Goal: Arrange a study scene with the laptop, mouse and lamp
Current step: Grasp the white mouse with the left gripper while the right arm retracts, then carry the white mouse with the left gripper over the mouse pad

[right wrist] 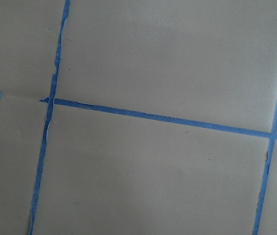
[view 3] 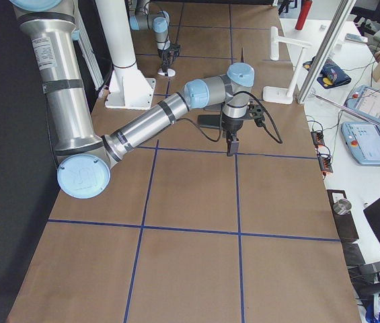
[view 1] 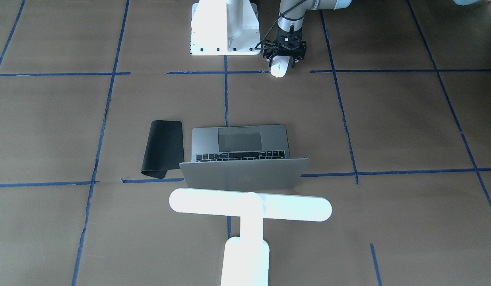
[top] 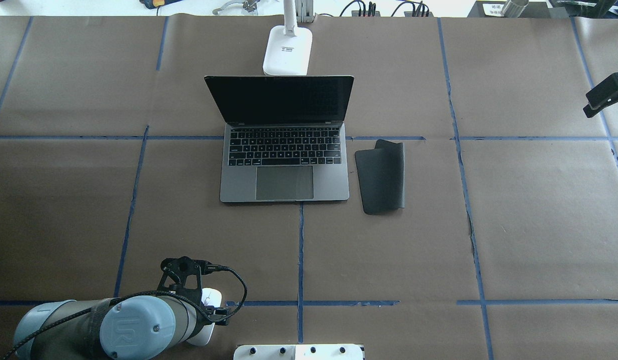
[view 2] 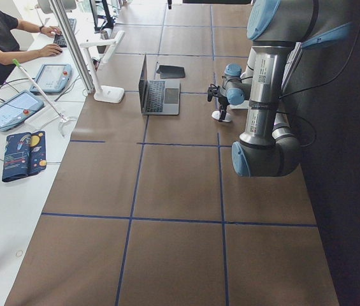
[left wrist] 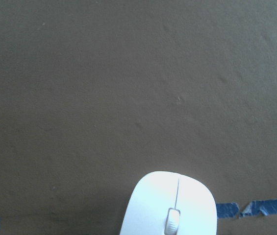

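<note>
Matt metal laptop (top: 283,155); smooth glossy plastic mouse (left wrist: 170,205).

White oval mouse (view 1: 280,68) lies flat under the left hand (view 1: 284,56). Grey laptop (top: 283,167) stands open well beyond that hand; white T-shaped lamp (view 1: 249,208) stands upright just behind it.

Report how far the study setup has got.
Done: laptop open mid-table, lamp standing behind it. In hand: left gripper over the mouse by the robot pedestal, grip unclear. Left: likely carrying the mouse to the black mat beside the laptop.
</note>
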Action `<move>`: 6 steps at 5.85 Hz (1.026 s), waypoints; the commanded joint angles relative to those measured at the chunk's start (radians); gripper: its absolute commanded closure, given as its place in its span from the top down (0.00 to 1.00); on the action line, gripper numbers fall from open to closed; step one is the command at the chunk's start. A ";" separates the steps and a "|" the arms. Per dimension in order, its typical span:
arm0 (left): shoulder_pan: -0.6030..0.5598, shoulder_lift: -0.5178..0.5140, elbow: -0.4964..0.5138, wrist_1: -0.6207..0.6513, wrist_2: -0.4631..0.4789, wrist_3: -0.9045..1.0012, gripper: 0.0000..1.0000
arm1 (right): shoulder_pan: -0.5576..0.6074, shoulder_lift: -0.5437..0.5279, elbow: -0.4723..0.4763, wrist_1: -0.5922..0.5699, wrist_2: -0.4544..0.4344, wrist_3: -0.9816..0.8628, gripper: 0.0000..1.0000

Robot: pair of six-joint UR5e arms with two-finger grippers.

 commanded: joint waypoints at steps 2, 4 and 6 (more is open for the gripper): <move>-0.004 0.002 -0.027 0.008 -0.014 0.003 0.15 | 0.017 0.003 0.001 -0.006 0.000 0.000 1.00; -0.059 -0.034 -0.111 0.139 -0.057 0.014 0.08 | 0.036 -0.023 -0.002 0.002 -0.009 -0.049 1.00; -0.149 -0.262 -0.042 0.213 -0.059 0.071 0.05 | 0.132 -0.125 -0.010 0.006 -0.001 -0.263 1.00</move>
